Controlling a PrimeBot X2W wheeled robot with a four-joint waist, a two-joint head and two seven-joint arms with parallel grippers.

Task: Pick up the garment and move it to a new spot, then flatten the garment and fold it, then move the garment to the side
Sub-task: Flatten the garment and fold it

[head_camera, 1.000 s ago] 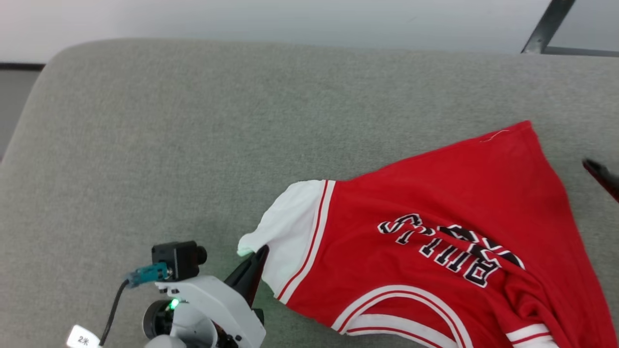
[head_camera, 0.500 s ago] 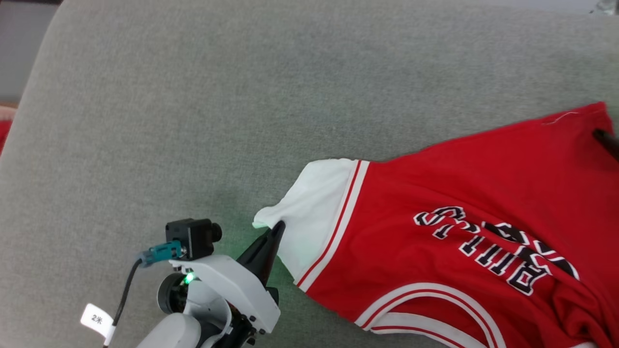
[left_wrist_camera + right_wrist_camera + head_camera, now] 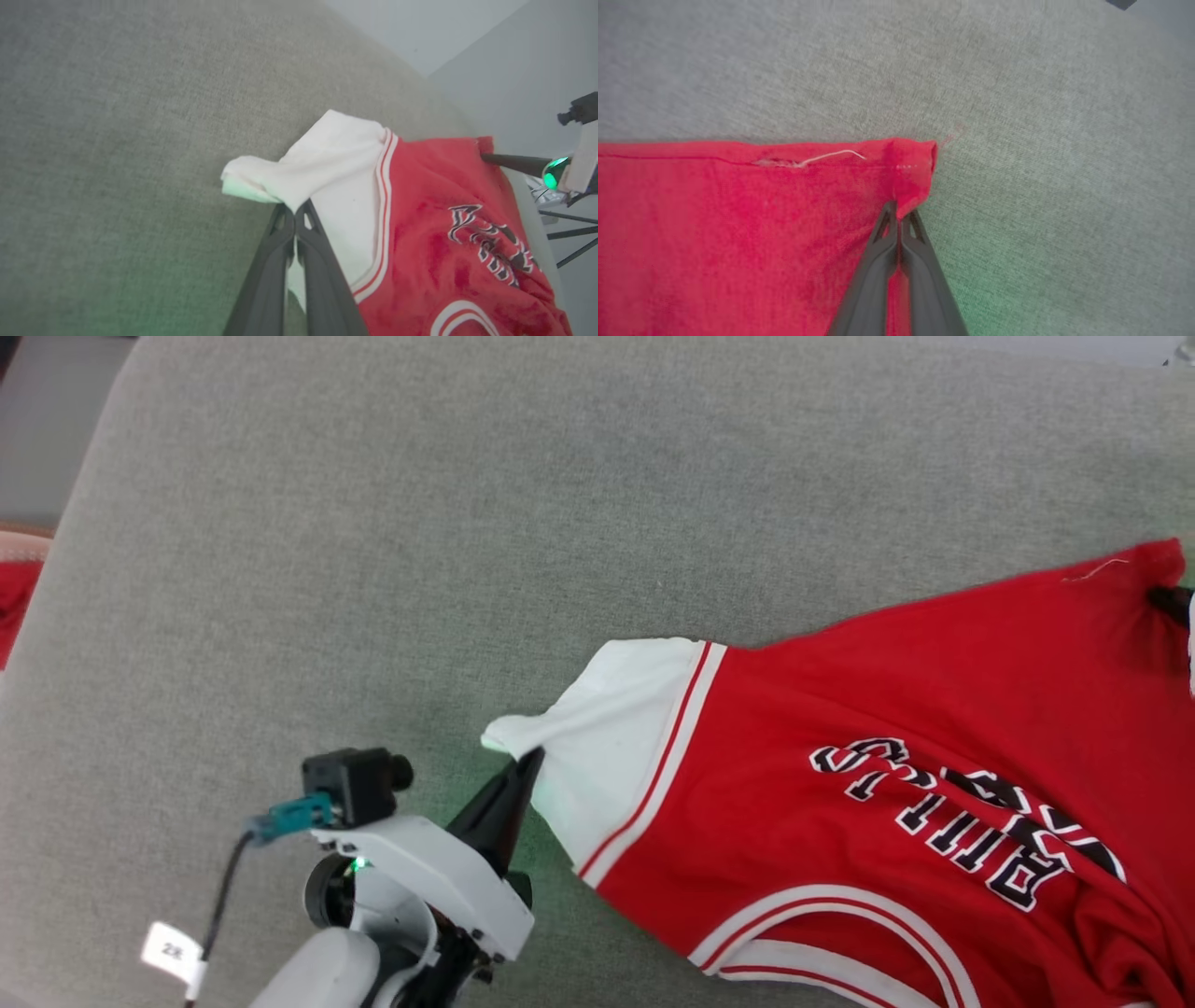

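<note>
Pinching on the left: the left gripper [image 3: 530,763] is closed flat on the edge of the white sleeve [image 3: 616,728]; this hold is unchanged from a second ago.
Garment: the red "BULLS" jersey [image 3: 887,691] is laid partly spread on the grey padded surface [image 3: 373,523], right of centre, with wrinkles at its lower right.
Change on the right: the right gripper [image 3: 899,207], wide open and apart from the cloth a second ago, is now shut on the red hem corner [image 3: 917,161].
Meaning: two opposite ends are judged to be held, so lifting or stretching can be started.
Containers: none is seen; the jersey lies directly on the surface.
</note>
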